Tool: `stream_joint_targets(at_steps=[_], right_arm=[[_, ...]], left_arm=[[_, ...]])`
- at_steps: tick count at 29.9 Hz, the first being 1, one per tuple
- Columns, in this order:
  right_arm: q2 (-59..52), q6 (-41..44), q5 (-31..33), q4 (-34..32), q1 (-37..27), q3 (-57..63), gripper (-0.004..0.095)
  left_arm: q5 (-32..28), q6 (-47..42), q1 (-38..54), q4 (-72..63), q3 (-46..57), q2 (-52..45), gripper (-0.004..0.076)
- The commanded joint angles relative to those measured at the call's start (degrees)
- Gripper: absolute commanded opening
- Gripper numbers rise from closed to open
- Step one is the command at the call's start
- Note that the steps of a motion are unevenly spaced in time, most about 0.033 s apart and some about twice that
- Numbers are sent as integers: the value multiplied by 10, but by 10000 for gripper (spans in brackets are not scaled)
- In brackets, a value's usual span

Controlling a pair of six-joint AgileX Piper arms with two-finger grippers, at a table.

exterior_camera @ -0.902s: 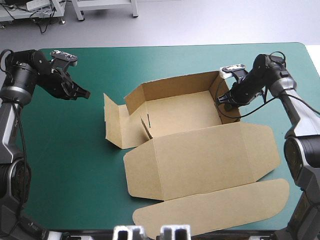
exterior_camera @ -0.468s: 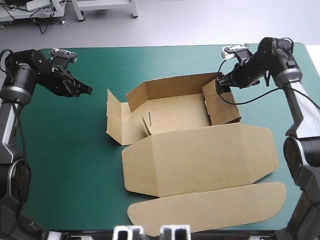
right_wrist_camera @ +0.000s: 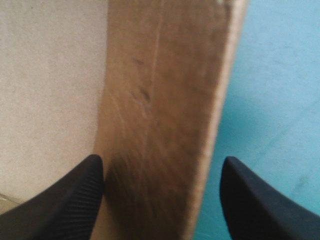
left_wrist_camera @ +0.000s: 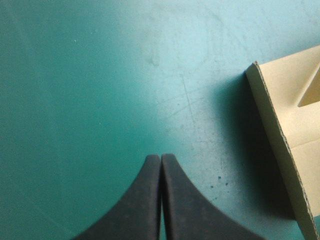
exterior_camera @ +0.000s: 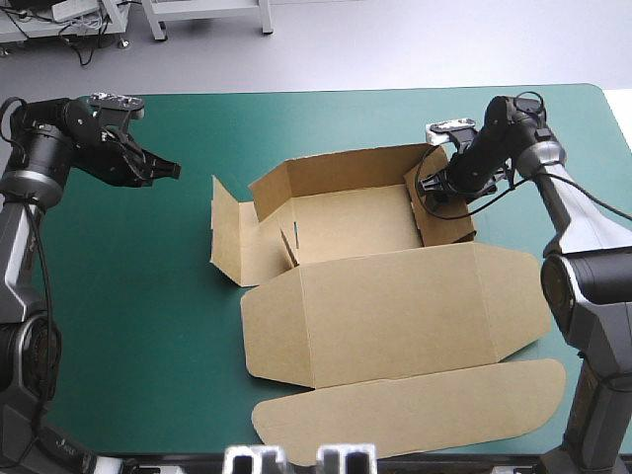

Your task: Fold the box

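I see box at frame centre on bench, back and right walls up, lid flat toward bottom. My right hand, upper right, open, fingers astride right wall. Left hand, upper left, closed on nothing, clear of box. Risk: I push wall unbraced, box slides or wall springs flat.

1. The table is viewed from above and behind, facing forward and down; the box is framed from centre to lower right.
2. The teal-green cover is viewed closely along the left gripper; a flap of the box ahead is shared with the high view.
3. A wall of the box is viewed very closely along the right gripper and is likewise shared.
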Motion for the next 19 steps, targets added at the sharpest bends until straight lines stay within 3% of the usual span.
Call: stream_joint_targets(at_steps=[1, 7, 12, 19], right_arm=[[-24, 2, 9, 11, 2, -12, 408], [-24, -12, 9, 11, 2, -18, -19], [-31, -23, 9, 46, -16, -26, -20], [-92, -84, 9, 202, -108, -27, -20]], left_arm=[[4, -7, 1, -12, -16, -24, -10], [42, 0, 1, -45, -16, -24, -10], [20, -24, 2, -14, -16, -24, -10], [18, -48, 2, 32, -16, -24, -10]])
